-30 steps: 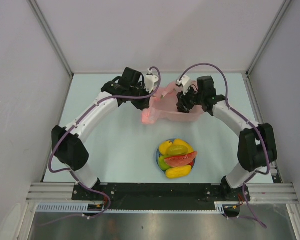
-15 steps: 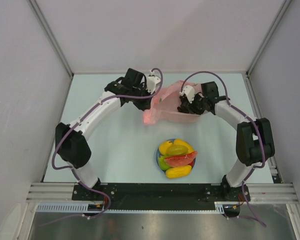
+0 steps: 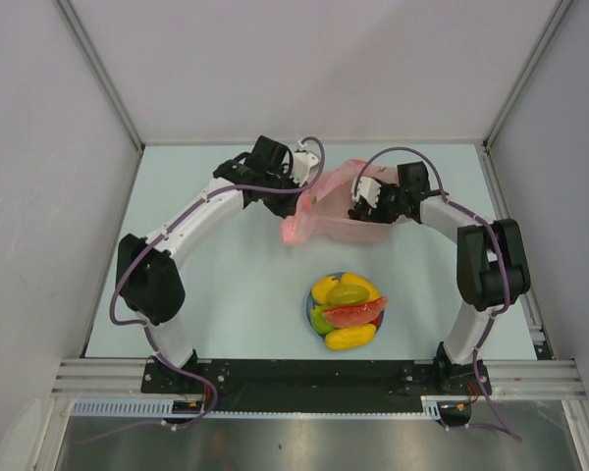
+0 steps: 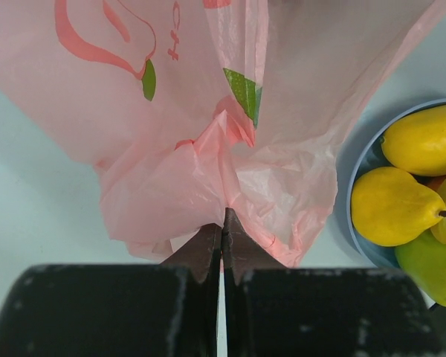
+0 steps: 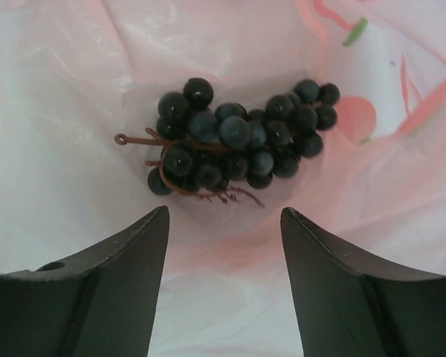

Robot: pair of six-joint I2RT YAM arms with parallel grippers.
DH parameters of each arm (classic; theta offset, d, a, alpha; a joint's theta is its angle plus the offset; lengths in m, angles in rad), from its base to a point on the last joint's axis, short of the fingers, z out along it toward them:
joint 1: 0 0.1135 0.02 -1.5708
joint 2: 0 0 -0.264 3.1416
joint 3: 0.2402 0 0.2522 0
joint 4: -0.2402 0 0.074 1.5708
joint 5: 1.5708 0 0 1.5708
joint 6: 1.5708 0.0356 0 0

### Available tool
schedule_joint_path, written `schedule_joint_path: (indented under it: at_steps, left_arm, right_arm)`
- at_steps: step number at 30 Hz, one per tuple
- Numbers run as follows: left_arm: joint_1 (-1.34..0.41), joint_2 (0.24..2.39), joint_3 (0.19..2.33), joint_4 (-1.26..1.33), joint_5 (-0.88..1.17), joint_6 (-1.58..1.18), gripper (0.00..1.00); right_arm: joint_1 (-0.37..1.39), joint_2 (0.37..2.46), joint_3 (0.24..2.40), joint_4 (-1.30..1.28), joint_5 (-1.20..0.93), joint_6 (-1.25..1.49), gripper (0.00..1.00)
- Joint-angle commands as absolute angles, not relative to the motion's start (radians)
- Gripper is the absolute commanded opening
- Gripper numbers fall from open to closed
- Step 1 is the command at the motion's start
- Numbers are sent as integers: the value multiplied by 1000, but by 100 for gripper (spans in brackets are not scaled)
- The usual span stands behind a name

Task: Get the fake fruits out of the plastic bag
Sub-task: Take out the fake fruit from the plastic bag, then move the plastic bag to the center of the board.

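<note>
The pink plastic bag (image 3: 326, 208) lies at the back middle of the table. My left gripper (image 4: 223, 217) is shut on a bunched fold of the plastic bag (image 4: 208, 149) at its left side. My right gripper (image 5: 224, 214) reaches into the bag's mouth from the right and is open, with nothing between its fingers. Just beyond its fingertips a dark grape bunch (image 5: 241, 140) lies on the bag's inner wall (image 5: 74, 111). Several other fake fruits (image 3: 346, 309), yellow, green and a red watermelon slice, are piled on the blue plate (image 3: 310, 305) nearer the front.
The plate's rim (image 4: 363, 160) with yellow pears (image 4: 392, 206) shows at the right of the left wrist view. White walls close the table at the back and both sides. Both arms arch inward from their bases at the near edge.
My right gripper has opened wider and pushed further into the bag's mouth. The left arm has shifted slightly right, still holding the bag, and the bag is lifted more.
</note>
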State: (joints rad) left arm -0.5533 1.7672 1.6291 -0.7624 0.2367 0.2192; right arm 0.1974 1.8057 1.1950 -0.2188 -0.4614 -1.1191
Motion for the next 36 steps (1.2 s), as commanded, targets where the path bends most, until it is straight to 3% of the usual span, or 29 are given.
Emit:
schedule_joint_path:
  at_steps: [1, 5, 7, 8, 9, 11, 12, 16, 36]
  left_arm:
    - [-566, 1767, 1686, -753, 213, 242, 0]
    - [-574, 1767, 1683, -762, 212, 244, 0]
    - [-581, 1769, 1684, -765, 209, 248, 0]
    - [-583, 1767, 1686, -767, 207, 249, 0]
    - [-586, 1766, 1684, -767, 203, 250, 0]
    - [-592, 1761, 1681, -765, 192, 253, 0]
    - [-592, 1759, 1680, -765, 189, 256, 0]
    - [-594, 1766, 1680, -753, 178, 253, 0]
    - [-513, 2040, 2062, -698, 25, 130, 0]
  right_arm:
    - [213, 1858, 1204, -108, -517, -1207, 67]
    - [232, 1914, 1209, -58, -500, -1233, 66]
    - [235, 1948, 1224, -58, -482, -1242, 59]
    - [236, 1957, 1232, -64, -474, -1249, 54]
    - [239, 1962, 1244, -75, -469, -1252, 39]
    - [232, 1944, 1247, -69, -472, -1244, 28]
    - [226, 1930, 1247, -52, -477, -1223, 16]
    - [203, 1843, 1252, 40, -511, -1100, 1]
    - [230, 1480, 1305, -28, -589, -756, 0]
